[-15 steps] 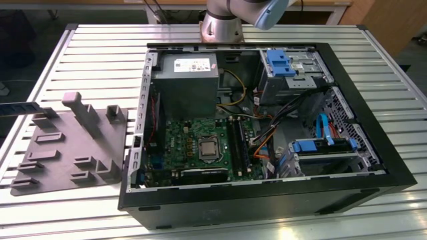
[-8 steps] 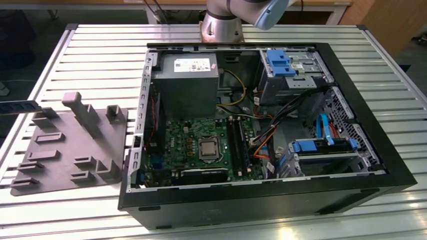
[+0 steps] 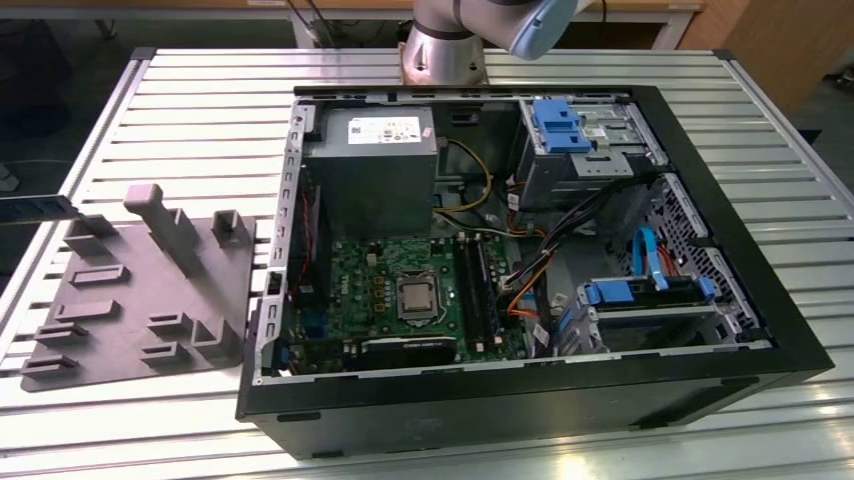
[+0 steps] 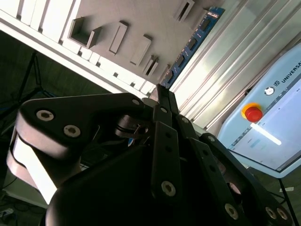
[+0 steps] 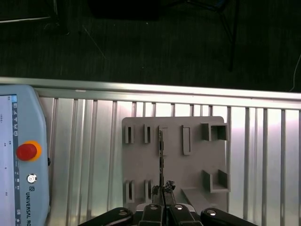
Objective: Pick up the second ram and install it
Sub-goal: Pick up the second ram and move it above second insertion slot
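- End effector [image 5: 162, 201] clamped shut on one end of the second ram [image 4: 192, 44].
- The second ram hangs above the grey tray [image 5: 188, 169] on the slatted surface [image 5: 263, 155], beside the open computer case [image 3: 534, 400].

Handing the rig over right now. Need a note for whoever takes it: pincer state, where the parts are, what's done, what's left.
Pincer: shut on the second ram. It grips one end, and the rest of the stick pokes out past the fingertips in both wrist views.
Where: the ram is held in the air, with the grey tray beneath it in the first wrist view. It is not at the open PC case.
Done: the pick-up.
Left: the install. The ram is not yet in the motherboard sockets. I cannot tell whether another stick already sits there.
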You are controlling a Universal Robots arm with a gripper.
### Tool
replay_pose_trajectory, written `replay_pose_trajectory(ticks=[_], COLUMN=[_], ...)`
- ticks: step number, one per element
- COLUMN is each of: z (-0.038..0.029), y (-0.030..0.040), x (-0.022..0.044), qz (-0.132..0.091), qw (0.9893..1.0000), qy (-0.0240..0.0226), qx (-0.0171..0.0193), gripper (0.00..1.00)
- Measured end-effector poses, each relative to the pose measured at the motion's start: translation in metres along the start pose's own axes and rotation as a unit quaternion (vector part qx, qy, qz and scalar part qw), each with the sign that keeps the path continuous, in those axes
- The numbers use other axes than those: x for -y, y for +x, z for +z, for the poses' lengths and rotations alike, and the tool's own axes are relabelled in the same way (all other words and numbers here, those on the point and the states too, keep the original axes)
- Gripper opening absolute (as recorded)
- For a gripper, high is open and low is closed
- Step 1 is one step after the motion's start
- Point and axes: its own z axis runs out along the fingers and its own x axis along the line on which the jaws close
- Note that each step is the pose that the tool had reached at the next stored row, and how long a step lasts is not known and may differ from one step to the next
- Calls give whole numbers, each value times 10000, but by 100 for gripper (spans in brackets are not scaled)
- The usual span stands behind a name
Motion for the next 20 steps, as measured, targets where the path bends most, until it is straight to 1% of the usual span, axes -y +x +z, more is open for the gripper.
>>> replay_pose_trajectory(ticks=[7,20], z=[-42,-46], y=[-2,-2], x=[-2,20], qz=[0,-1], qw=[10000,10000], qy=[2,2], qx=[6,7], gripper=[12,12])
